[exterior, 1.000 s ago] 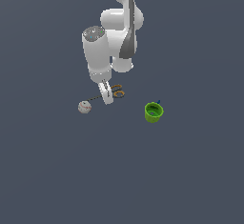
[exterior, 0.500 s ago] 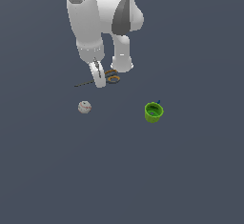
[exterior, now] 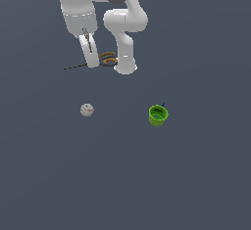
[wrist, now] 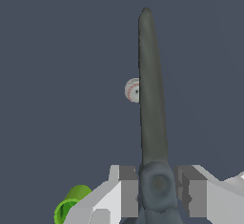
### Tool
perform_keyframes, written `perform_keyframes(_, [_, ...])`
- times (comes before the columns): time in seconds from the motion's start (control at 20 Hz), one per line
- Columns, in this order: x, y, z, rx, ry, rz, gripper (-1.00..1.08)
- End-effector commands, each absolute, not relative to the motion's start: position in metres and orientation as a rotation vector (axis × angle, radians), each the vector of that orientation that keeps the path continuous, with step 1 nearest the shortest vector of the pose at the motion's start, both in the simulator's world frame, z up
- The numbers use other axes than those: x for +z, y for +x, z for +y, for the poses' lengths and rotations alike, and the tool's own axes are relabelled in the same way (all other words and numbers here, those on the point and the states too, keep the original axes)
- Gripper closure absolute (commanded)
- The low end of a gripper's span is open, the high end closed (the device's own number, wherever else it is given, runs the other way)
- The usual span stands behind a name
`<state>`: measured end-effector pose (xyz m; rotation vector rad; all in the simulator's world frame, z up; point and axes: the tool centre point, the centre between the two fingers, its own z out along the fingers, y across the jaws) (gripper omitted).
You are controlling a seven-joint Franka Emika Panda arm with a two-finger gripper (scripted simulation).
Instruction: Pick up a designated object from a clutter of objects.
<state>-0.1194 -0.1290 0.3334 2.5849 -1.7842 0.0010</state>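
My gripper (exterior: 91, 63) is shut on the scissors (exterior: 100, 61) and holds them high above the floor. Their orange loop handles (exterior: 108, 57) stick out toward the exterior view's right and the thin dark blades (exterior: 74, 67) toward its left. In the wrist view the grey blades (wrist: 151, 94) run away from my gripper (wrist: 157, 189), clamped at the pivot between the two white fingers (wrist: 125, 190). The whitish ball with red marks (exterior: 87, 109) and the green cup (exterior: 158, 115) lie on the floor below; both also show in the wrist view, the ball (wrist: 132, 90) and the cup (wrist: 71, 204).
The arm's white base (exterior: 125, 66) stands behind the scissors in the exterior view. The floor is plain dark grey all around.
My gripper has risen with the scissors in it, farther above the ball and cup, which have not moved.
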Motion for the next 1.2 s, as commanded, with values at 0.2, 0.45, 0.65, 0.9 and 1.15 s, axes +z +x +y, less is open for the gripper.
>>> perform_keyframes(0.2, [0.387,-0.122,-0.141,0.0,2.586,-1.783,1.08])
perform_keyframes(0.45, [0.415,-0.123,-0.148,0.0,2.587,-1.782,1.08])
perform_keyframes(0.65, [0.429,-0.122,-0.151,0.0,2.588,-1.781,1.08])
perform_keyframes(0.9, [0.436,-0.122,-0.153,0.0,2.588,-1.781,1.08])
perform_keyframes(1.15, [0.434,-0.121,-0.153,0.0,2.588,-1.781,1.08])
